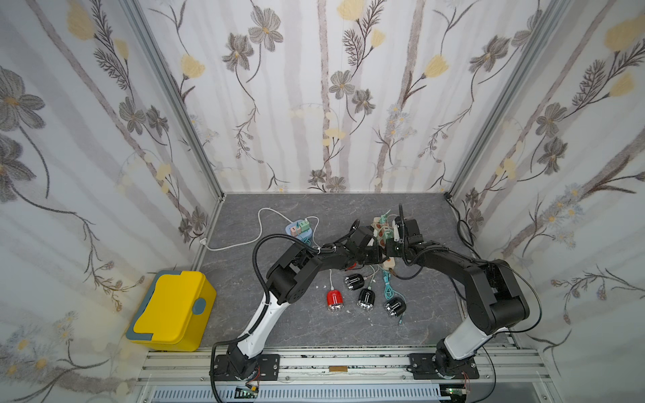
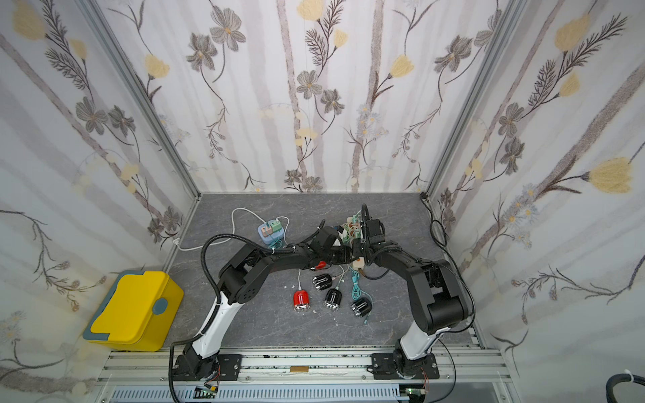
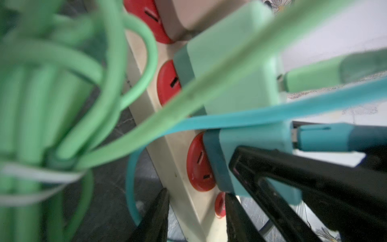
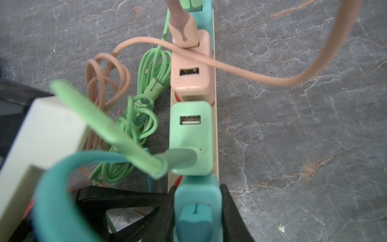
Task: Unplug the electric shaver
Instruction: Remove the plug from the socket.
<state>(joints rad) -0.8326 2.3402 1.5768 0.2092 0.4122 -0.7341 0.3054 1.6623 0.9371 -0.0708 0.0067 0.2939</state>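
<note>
Yellow plastic lidded box sat far left on the grey stone-look worktop. Red barrel-shaped electric shaver and three black electric shavers lay mid-worktop between the arms. Left claw straddled the cream power strip; clamped or not, couldn't tell. Right claw was clenched on the teal USB adapter at a strip socket.

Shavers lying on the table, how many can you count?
4. Red shaver on the left. Beside it, a diagonal of black ones: back black shaver, middle black shaver, right black shaver. A red shape under the left arm may be a fifth.
</note>
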